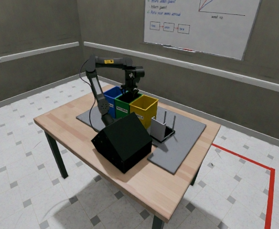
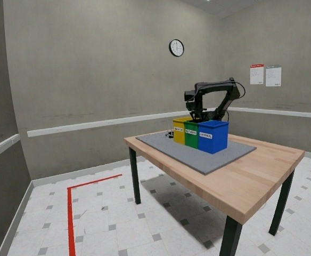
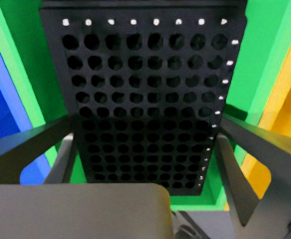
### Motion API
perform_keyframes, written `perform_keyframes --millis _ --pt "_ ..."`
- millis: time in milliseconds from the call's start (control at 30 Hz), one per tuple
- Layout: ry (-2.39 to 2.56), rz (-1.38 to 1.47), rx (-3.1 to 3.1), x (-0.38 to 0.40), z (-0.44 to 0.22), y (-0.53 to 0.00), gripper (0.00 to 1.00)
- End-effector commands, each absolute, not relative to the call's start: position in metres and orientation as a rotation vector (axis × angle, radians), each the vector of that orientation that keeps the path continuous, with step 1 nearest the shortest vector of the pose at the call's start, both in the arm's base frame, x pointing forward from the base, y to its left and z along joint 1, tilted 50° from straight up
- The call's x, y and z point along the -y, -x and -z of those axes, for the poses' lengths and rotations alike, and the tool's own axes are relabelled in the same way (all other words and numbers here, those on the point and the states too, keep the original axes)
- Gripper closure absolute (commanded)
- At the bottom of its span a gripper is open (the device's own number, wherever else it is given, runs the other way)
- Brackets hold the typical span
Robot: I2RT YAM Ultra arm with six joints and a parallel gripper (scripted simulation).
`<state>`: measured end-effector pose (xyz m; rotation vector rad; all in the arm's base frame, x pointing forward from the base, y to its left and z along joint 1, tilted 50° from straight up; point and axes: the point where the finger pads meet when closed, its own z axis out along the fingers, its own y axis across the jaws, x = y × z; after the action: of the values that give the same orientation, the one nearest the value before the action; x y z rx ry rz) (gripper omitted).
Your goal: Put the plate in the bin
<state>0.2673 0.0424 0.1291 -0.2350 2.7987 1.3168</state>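
96-well plate (image 3: 145, 100): black, rows of round wells with small white markings along two edges. Held in my hand (image 3: 145, 149), which is closed on it, one finger pressing each long side. In the wrist view it hangs down inside the green bin (image 3: 272, 45), green walls showing on both sides of it and below its lower end.

Green bin, also (image 1: 122, 104): middle of three in a row, upright, white label on its front face. My hand reaches into its open top from above (image 1: 133, 91).

Blue bin (image 1: 112, 97): touching or just beside the green bin, upright, labelled.

Yellow bin (image 1: 144, 107): on the green bin's other side, upright, labelled.

Rack K1 (image 1: 163, 128): on the grey mat (image 1: 184, 138) near the yellow bin; a pale grey upright panel, two thin posts and a dark base. Whether a plate lies in it I cannot tell from here.

Black housing (image 1: 122, 145): sloped-top box at the near side of the surface (image 1: 144, 182), my arm rising from behind it.

Grey mat: carries the bins and the rack.
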Motion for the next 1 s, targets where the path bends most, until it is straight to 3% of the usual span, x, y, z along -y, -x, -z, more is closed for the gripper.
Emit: perform_keyframes --millis 0,967 --pt "0.208 -1.298 -2.763 -0.041 -0.132 -0.269 1.0" --pt "0.215 -1.275 -2.746 -0.047 -0.129 -0.276 1.0"
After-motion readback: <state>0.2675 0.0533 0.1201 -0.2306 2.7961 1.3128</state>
